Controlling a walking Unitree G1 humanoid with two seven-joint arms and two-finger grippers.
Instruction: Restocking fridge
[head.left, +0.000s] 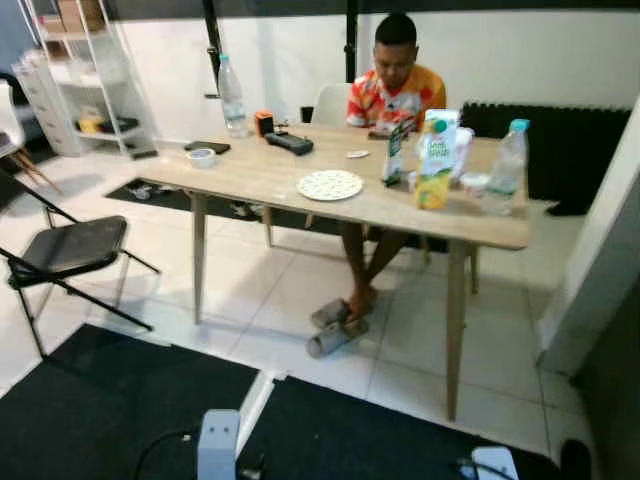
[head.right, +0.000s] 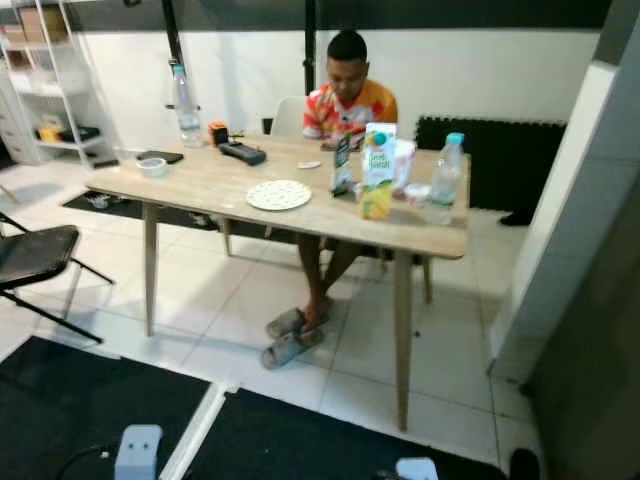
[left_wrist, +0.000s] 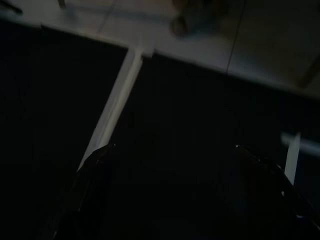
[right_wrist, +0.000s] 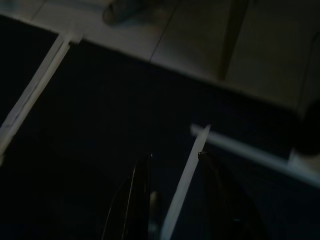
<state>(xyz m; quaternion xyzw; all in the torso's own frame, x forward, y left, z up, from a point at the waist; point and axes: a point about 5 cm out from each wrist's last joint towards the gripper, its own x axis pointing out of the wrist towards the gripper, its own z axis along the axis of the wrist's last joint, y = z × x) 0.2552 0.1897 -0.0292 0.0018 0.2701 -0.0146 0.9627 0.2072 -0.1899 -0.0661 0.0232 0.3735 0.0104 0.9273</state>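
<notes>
The table (head.left: 250, 175) stands well ahead of the robot, and both arms hang idle, so this looks like an approach before any picking.

Near the table's left end sit a tall bottle (head.left: 231, 97) at the back edge and a small bowl (head.left: 202, 157) toward the front. A plate (head.left: 330, 185) lies mid-table near the front edge. The goods likely meant for the fridge cluster at the right end: a juice carton (head.left: 436, 160) and a water bottle (head.left: 507, 165), within reach of the front edge. A person (head.left: 392, 90) sits behind the table.

The head views give the table. The wrist views give the dark mat (left_wrist: 190, 150) below. The left gripper (left_wrist: 170, 165) has its fingers wide apart; the right gripper (right_wrist: 172, 200) has its fingers a little apart, holding nothing.
</notes>
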